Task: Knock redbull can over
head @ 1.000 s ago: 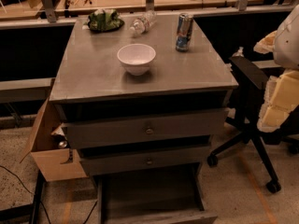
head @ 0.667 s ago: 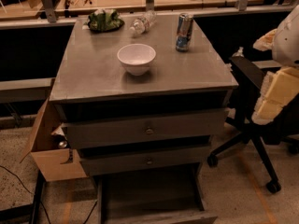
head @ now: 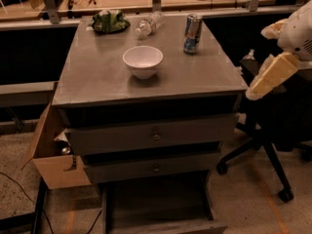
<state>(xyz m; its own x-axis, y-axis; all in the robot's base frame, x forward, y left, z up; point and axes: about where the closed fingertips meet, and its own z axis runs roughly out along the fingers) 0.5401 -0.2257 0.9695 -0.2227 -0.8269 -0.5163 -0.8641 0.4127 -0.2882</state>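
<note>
Camera view. The slim blue-and-silver redbull can [head: 193,33] stands upright at the far right of the grey metal counter [head: 204,74]. It is apart from the white ceramic bowl [head: 143,61], so you likely have room for a sideways push. The cream-coloured gripper [head: 261,84] hangs off the counter's near right corner. It is open. The can lies well apart, to its far left.

Redbull can [head: 193,34] stands upright at the back right of the cabinet top [head: 195,79], white bowl [head: 142,61] mid-table, gripper [head: 255,91] hangs off past the right edge.
</note>
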